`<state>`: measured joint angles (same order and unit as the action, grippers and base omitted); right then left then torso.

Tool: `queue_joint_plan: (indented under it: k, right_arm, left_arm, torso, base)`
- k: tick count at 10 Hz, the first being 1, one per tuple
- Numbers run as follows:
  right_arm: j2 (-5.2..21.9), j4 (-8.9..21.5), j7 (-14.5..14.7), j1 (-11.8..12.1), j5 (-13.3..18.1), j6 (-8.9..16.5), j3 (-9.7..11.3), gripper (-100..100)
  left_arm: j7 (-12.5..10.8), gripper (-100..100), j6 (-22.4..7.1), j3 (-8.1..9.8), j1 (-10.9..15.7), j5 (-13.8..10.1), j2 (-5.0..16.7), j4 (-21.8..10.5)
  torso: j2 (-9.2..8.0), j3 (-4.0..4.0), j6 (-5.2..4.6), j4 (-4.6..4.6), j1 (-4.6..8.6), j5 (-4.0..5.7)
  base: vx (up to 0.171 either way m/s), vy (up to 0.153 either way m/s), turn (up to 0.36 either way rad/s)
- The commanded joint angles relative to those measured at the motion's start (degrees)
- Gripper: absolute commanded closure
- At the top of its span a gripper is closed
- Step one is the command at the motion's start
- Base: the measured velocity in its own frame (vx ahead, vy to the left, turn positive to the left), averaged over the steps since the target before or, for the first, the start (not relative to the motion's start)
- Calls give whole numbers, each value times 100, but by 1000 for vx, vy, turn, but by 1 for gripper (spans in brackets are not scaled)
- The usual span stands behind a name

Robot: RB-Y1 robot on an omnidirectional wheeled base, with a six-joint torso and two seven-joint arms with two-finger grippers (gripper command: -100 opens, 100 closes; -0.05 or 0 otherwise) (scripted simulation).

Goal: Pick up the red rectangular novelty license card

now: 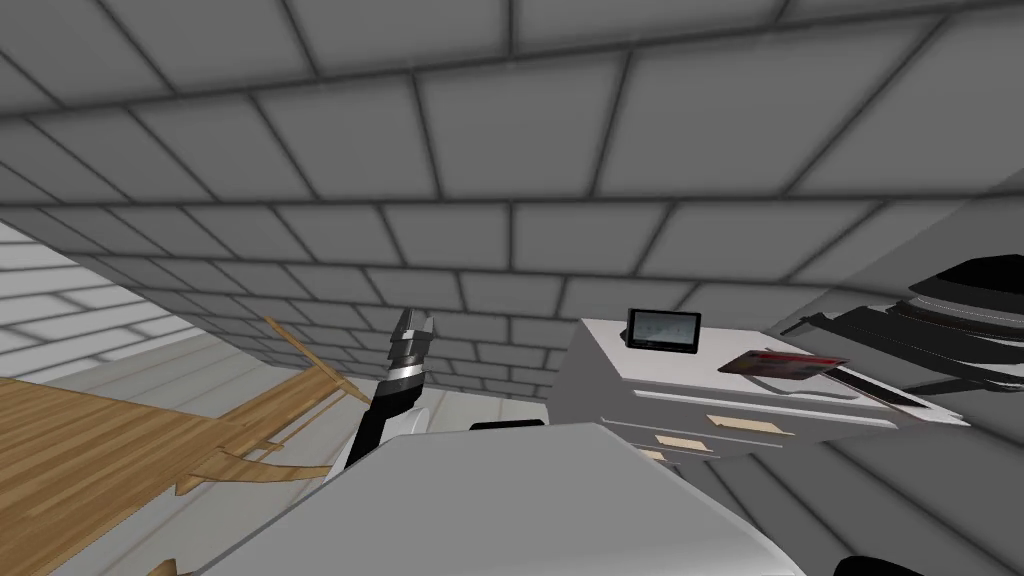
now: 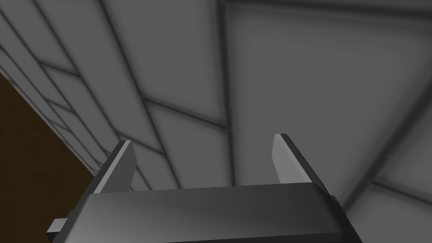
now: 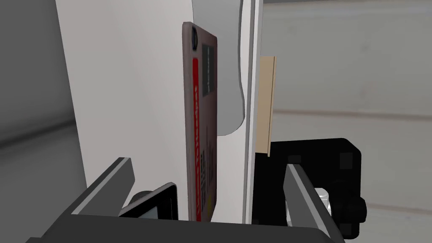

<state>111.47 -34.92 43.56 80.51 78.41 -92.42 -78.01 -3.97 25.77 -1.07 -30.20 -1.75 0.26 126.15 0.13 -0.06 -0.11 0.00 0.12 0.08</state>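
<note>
Right claw (image 3: 207,165) wide; card (image 3: 201,126) print illegible

- Head view: even, soft light; the wall (image 1: 512,150) is mid grey, and its tile lines bow toward the corners.
- The cabinet (image 1: 680,375) top is the brightest patch there.
- Left wrist view: dim, with the wall dark grey and darkest along its joints.
- Right wrist view: brighter; the card (image 3: 202,126) looks dull red against the white cabinet.

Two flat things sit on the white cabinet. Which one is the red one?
The card, to the right of the other on the cabinet. It is reddish with a bright red stripe; the other is a dark-framed screen with a grey face.
</note>
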Motion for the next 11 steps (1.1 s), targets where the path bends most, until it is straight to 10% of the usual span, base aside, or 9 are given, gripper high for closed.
queue_joint_plan:
  k: [1, 6, 7, 8, 11]
  right_arm:
    - [138, 147, 14, 46, 102, -278, -82, -100]
    - [307, 332, 40, 118, 178, -659, -154, -100]
    - [311, 331, 32, 119, 180, -685, -156, 0]
    - [24, 218, 68, 405, -106, -474, 131, -100]
    - [-262, 105, 103, 844, -621, -267, 452, -100]
  left_arm:
    - [0, 0, 0, 0, 0, 0, 0, 0]
    - [0, 0, 0, 0, 0, 0, 0, 0]
    - [0, 0, 0, 0, 0, 0, 0, 0]
    - [0, 0, 0, 0, 0, 0, 0, 0]
    - [0, 0, 0, 0, 1, 0, 0, 0]
  torso:
    - [0, 0, 0, 0, 0, 0]
    - [-11, 7, -1, -3, -8, -2]
    - [-14, 9, -3, -4, -12, -3]
    - [-16, 10, -3, -5, -15, -4]
    - [-36, 23, -5, -11, -5, -2]
  base:
    - [21, -35, 67]
    - [13, -28, 47]
    - [0, 0, 0]
    - [-67, -26, 353]
    - [-75, -27, 289]
